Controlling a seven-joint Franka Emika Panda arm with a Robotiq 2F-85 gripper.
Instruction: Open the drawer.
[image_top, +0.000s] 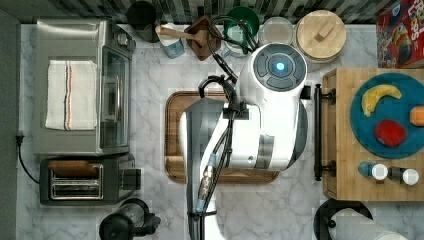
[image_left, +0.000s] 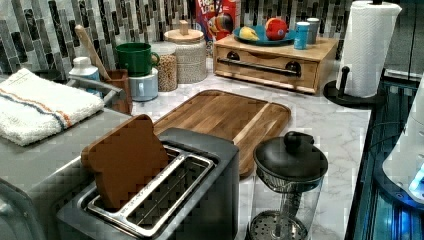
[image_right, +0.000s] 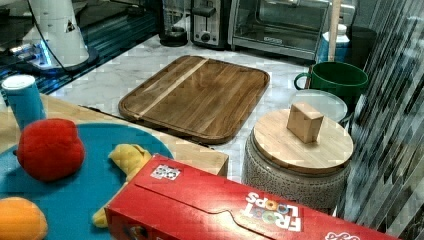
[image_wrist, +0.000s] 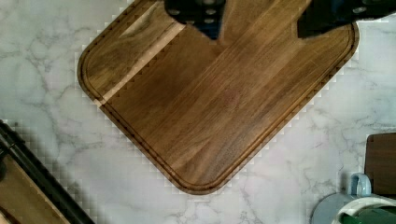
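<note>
The light wood drawer (image_left: 305, 76) sits shut in its box at the back of the counter in the left view. Its long black bar handle (image_left: 260, 65) runs across the front. At the top view's right, the handle (image_top: 318, 132) lies along the box's edge. My gripper (image_wrist: 261, 18) hangs open above the dark walnut tray (image_wrist: 219, 107), with nothing between its fingers (image_wrist: 196, 11). A stretch of the black handle (image_wrist: 37, 179) shows in a corner of the wrist view, well away from the gripper. My white arm (image_top: 270, 115) covers much of the tray (image_top: 172, 125).
On the drawer box stand a blue plate (image_top: 365, 135) with toy fruit and two shakers (image_top: 380, 171). A paper towel roll (image_left: 369, 47) stands beside the box. Jars (image_top: 320, 32), a green mug (image_left: 136, 58), a toaster oven (image_top: 80, 85), a toaster (image_top: 85, 180) and a French press (image_left: 290, 190) line the counter.
</note>
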